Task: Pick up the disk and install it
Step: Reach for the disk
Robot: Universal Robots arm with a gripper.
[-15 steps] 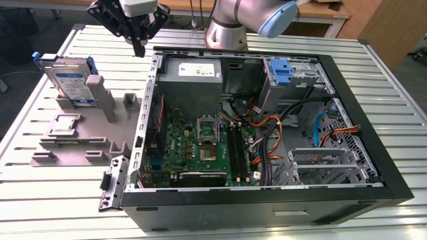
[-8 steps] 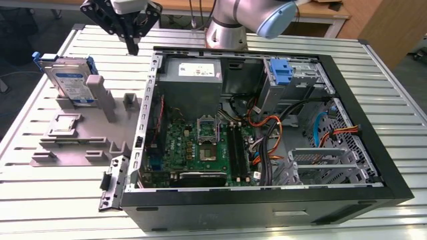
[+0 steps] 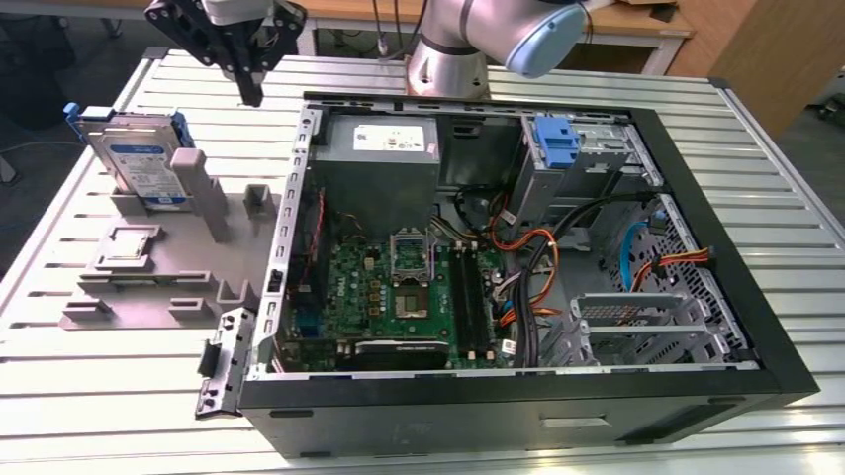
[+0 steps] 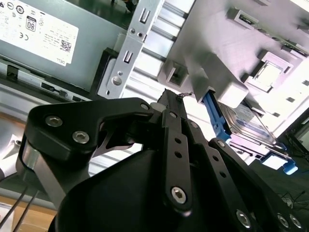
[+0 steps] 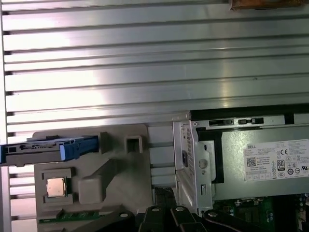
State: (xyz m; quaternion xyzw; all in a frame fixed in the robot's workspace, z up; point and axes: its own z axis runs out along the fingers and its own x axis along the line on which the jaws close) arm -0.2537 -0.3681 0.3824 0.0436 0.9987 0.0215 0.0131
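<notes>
Grey plastic holder (image 3: 158, 272) on the surface (image 3: 79, 396) props the disk (image 3: 139, 163) upright on its edge, upper left of the exterior view, likely for gripping from above, while my tool (image 3: 248, 97), pinched narrow and empty, hangs near it.

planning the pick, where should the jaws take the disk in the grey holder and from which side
Grip the disk by its top from above, jaws across its two flat faces: it stands on edge in the grey holder, bottom slotted in, top free.
</notes>
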